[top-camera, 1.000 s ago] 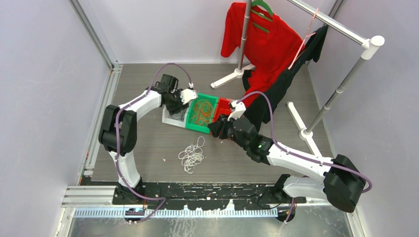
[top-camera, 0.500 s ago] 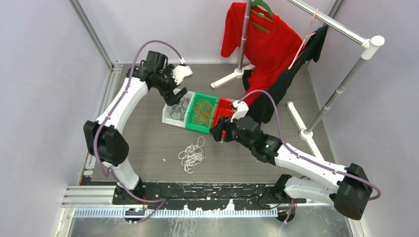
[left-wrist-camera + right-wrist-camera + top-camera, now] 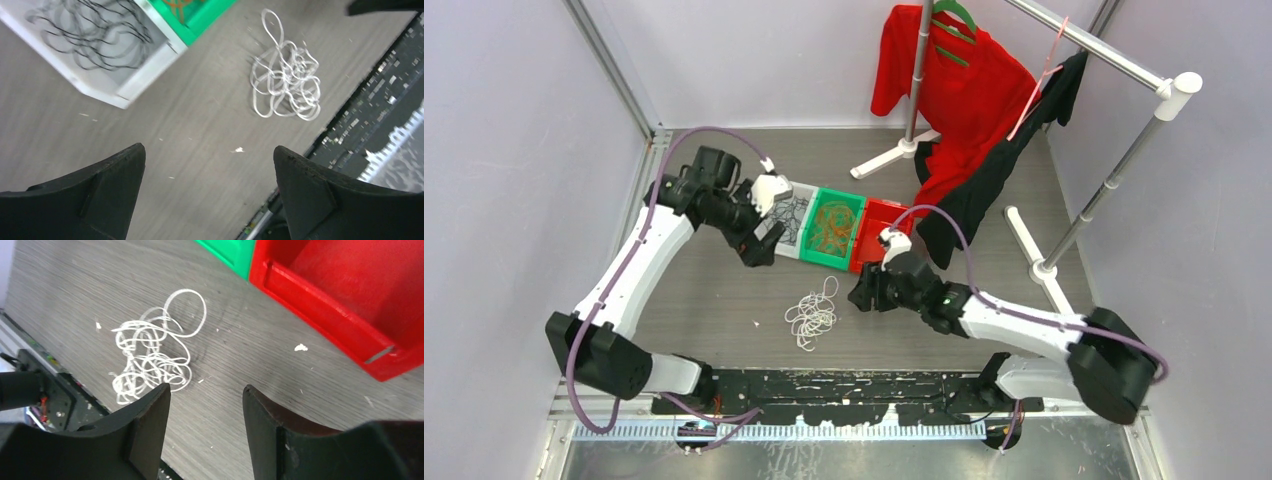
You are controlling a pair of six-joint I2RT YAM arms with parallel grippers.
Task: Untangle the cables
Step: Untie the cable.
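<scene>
Grey wood-grain tabletop (image 3: 714,300) is filling the overhead view, with plain pale walls (image 3: 514,150) closing it in on three sides and a black mounting rail (image 3: 844,385) running along the near edge. A metal garment rack (image 3: 1114,55) with a red shirt (image 3: 944,80) is crowding the far right. A white plastic bin (image 3: 804,196), a green plastic bin (image 3: 826,260) and a red plastic bin (image 3: 879,215) are sitting in a touching row mid-table. Thin black curly cables (image 3: 786,215) are lying in the white bin and orange curly cables (image 3: 832,225) in the green one. A loose bundle of white curly cables (image 3: 812,318) is lying alone on open tabletop between the arms. The left gripper (image 3: 757,245) is hovering at the white bin's near-left side, and the right gripper (image 3: 864,292) is hanging just right of the white bundle.

Through the left wrist camera, the black fingers (image 3: 110,195) are standing wide apart over bare tabletop, holding nothing.

Through the right wrist camera, the fingers (image 3: 147,435) are standing moderately apart, holding nothing, with the white bundle lying just beyond them.
</scene>
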